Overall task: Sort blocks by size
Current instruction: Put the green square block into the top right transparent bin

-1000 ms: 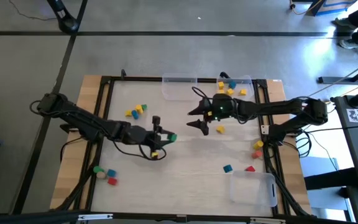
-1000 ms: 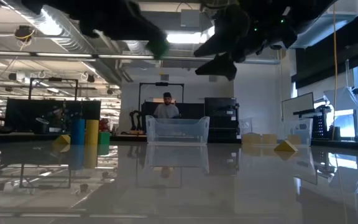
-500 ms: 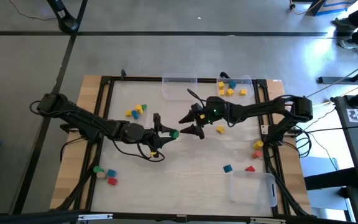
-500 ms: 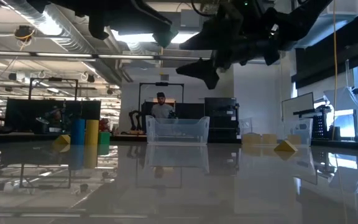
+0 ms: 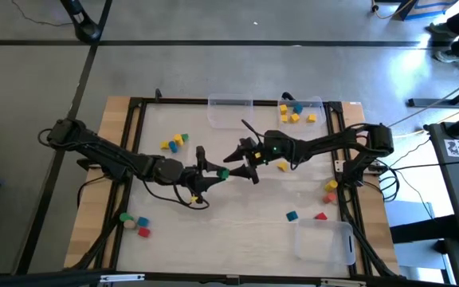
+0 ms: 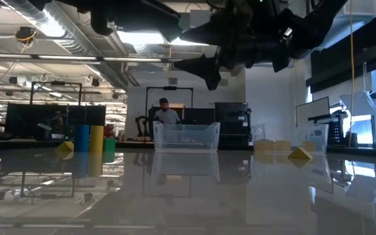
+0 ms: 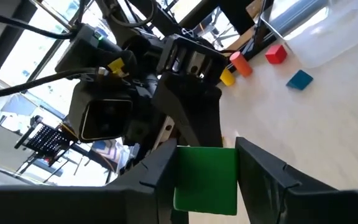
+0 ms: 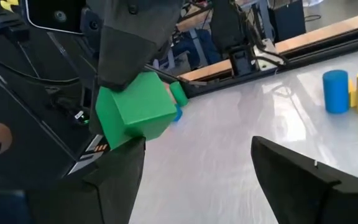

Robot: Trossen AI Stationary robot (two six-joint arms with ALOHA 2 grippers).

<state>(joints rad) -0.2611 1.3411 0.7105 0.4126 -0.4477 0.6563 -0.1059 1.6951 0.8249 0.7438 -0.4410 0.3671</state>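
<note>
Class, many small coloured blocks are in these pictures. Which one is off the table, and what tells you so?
The green block: it is clamped in the left gripper above the table, facing the open right gripper. The others lie loose.

A robotics lab: exposed ceiling ducts (image 6: 57, 29) and strip lights (image 6: 194, 39), equipment racks (image 6: 44, 121), a framed work table (image 5: 237, 223), and a person (image 6: 166, 114) at a distant workstation.

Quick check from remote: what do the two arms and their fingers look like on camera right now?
Both arms are dark, slender and jointed. Black cables loop loosely along the left arm and hang beside the right arm near its base. The left gripper and right gripper each carry two dark, wedge-shaped fingers. The right wrist shows a small green light and yellow tags.
</note>
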